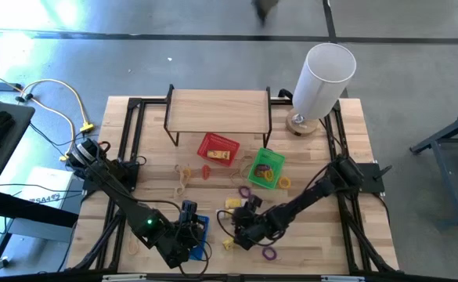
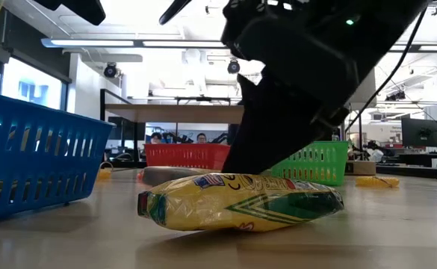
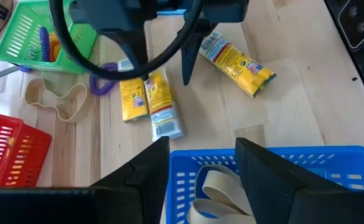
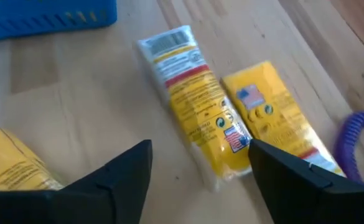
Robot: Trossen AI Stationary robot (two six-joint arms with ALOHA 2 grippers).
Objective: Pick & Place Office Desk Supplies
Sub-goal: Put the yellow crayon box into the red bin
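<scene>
right hand (image 4: 200,165) hangs open over two yellow packets (image 4: 191,102) on the worktop (image 4: 76,93), lining up a grab. left hand (image 3: 200,165) sits open above the blue basket (image 3: 294,165).

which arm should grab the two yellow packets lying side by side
Right. The right gripper hangs open directly over the two yellow packets, while the left gripper sits over the blue basket.

Your wood bench (image 1: 322,235) carries red basket (image 1: 218,148) at 12, green basket (image 1: 265,168) at 2, blue basket (image 1: 200,235) at 7, yellow pkts (image 1: 233,204) ctr.
</scene>
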